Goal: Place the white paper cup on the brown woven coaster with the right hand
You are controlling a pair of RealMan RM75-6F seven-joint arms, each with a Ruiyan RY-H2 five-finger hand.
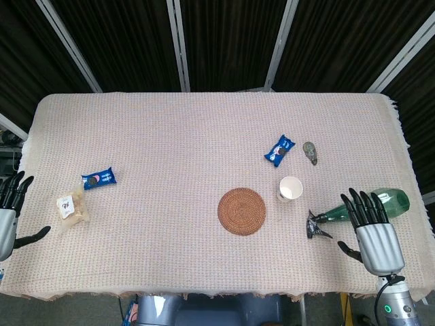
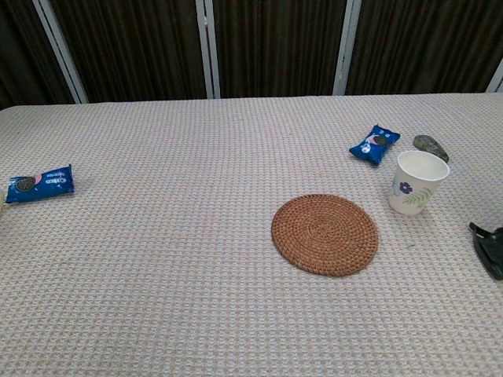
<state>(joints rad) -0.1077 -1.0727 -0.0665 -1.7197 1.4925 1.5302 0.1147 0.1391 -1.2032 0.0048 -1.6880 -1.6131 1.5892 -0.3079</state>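
The white paper cup (image 1: 290, 188) (image 2: 418, 181) stands upright on the cloth, just right of the round brown woven coaster (image 1: 241, 211) (image 2: 324, 234) and apart from it. My right hand (image 1: 370, 227) hovers near the table's right front corner, fingers spread and holding nothing, well right of the cup. At the far left edge my left hand (image 1: 10, 207) is also spread and empty. Neither hand shows in the chest view.
A blue snack packet (image 1: 279, 150) (image 2: 374, 144) and a small grey object (image 1: 311, 152) (image 2: 431, 145) lie behind the cup. A green bottle (image 1: 370, 205) lies by my right hand, with a black spray head. Another blue packet (image 1: 98, 179) (image 2: 39, 183) and a clear bag (image 1: 71, 207) lie left.
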